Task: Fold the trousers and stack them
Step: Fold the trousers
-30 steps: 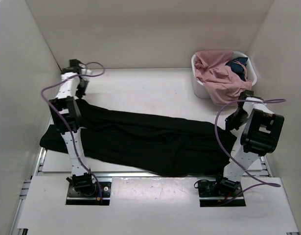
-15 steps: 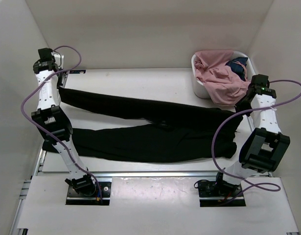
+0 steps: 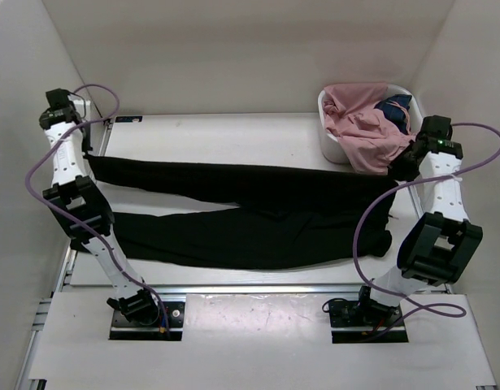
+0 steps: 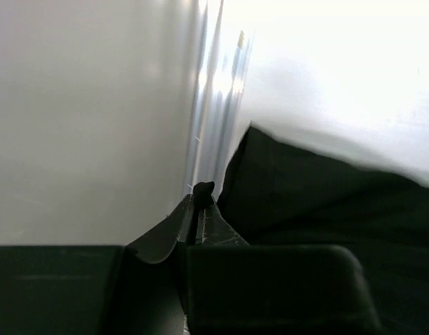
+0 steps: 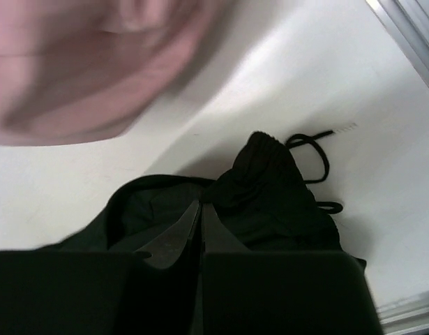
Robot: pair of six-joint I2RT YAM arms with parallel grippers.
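From above, the trousers (image 3: 250, 213) stretch across the bench (image 3: 233, 138) between my two tools. My left tool (image 4: 200, 201) pinches one cuff (image 4: 204, 187). My right tool (image 5: 201, 208) is clamped on the waistband (image 5: 263, 167), whose drawstring (image 5: 319, 157) only that wrist view shows.

black trousers (image 3: 250, 215), 2 legs spread

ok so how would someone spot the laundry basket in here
Look at the white table and go to its far right corner. The basket there is a white tub with pink cloth spilling over its rim. It is the only container; the black trousers stretch across the table.
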